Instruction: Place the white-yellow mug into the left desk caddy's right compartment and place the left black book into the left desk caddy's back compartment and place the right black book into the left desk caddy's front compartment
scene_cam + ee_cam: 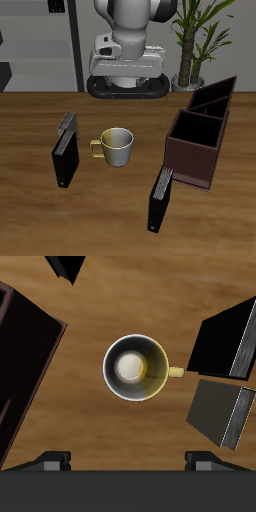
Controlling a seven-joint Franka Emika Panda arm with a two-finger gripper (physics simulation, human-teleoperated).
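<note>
The white-yellow mug (116, 146) stands upright on the table, handle toward the right black book (66, 152), which stands on edge. The left black book (161, 198) stands near the table's front edge, just before the left desk caddy (200, 135). The caddy's square right compartment (192, 140) is empty, and its two narrow slots (215, 100) lie farther back. My gripper (128, 90) hangs high near the robot's base, open and empty. The wrist view looks straight down on the mug (135, 366), with the caddy (25, 366), the right black book (222, 341) and the left black book (65, 266) around it. My gripper (128, 461) shows both fingertips (45, 462) spread wide.
A potted plant (195, 45) stands behind the caddy at the table's back. The wooden table (110, 215) lies under everything.
</note>
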